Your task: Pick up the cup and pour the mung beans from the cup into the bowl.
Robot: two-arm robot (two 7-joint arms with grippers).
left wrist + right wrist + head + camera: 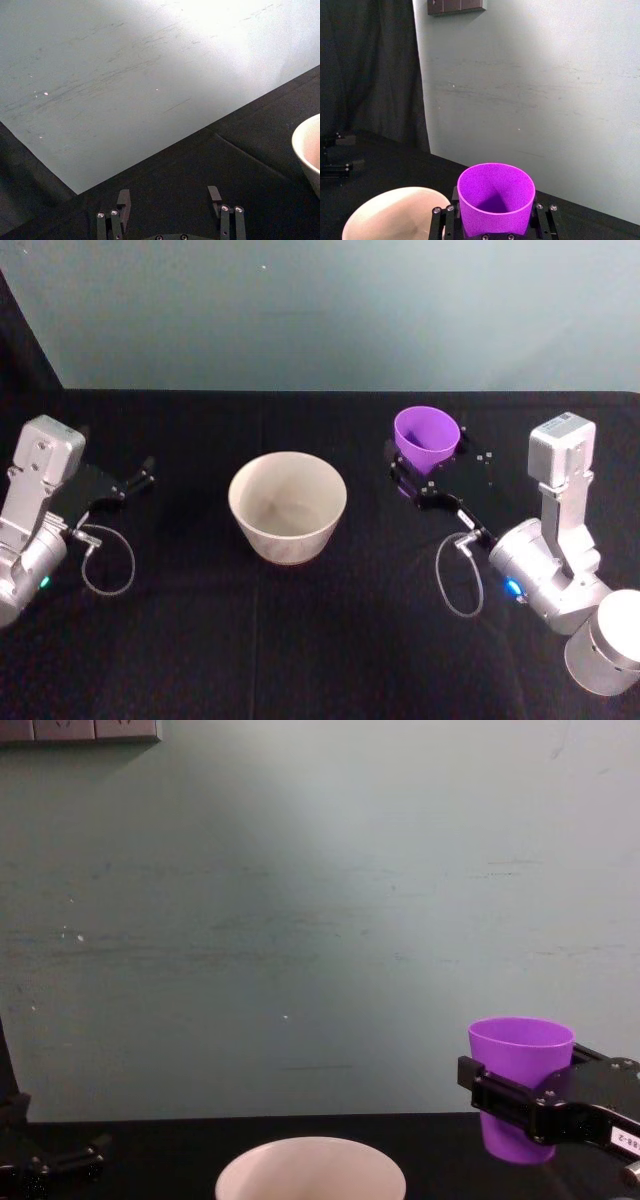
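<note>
The purple cup (427, 437) stands upright between the fingers of my right gripper (415, 475), which is shut on its lower wall. It is to the right of the white bowl (285, 532) and apart from it. In the right wrist view the cup (495, 197) sits in the gripper (492, 216), with the bowl (395, 215) beside it. From the chest, the cup (520, 1070) is held by the gripper (515, 1105) higher than the rim of the bowl (310, 1170). The mung beans are hidden; the cup's visible inside is plain purple. My left gripper (140, 478) rests open at the far left.
A black cloth covers the table (320, 640), and a pale wall (330, 310) rises right behind it. The left wrist view shows the left gripper (170, 197) over bare cloth and the bowl's edge (307, 150). Cables loop beside both wrists.
</note>
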